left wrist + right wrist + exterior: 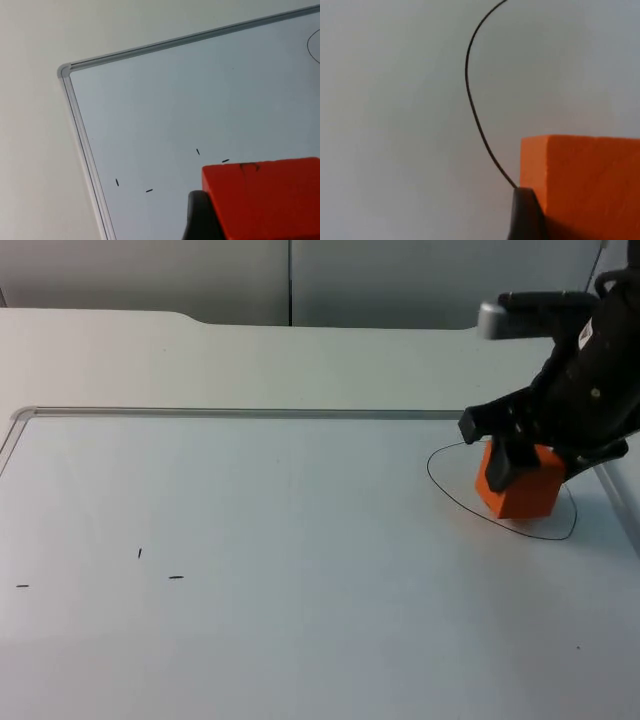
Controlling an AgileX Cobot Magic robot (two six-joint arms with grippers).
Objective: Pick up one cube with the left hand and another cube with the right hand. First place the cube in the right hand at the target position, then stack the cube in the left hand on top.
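Right gripper [520, 462] down over far right of whiteboard [300, 560], fingers clamped on orange cube [525, 490]; cube sits inside hand-drawn black outline [450, 495] marking target spot, bottom appears at or just above board surface, can't tell if touching. In right wrist view, same orange cube [590, 185] pressed against black fingertip [525, 215], curved black line [475, 110] running just beside cube's edge. Left gripper: in left wrist view, black fingertip [200, 217] tight against a red cube [265, 200], so closed on it, held up above board. Red cube has small dark scribble on upper edge. Also in that view: board's rounded metal frame corner [64, 70], four short black tick marks [198, 151] on board surface, none touching cube. Top view: two or three of those ticks [140, 553] at near left of board, well apart from orange cube. Metal frame edge [250, 413] runs across far side of board; white tabletop [200, 350] beyond it, then grey partition wall [200, 275].
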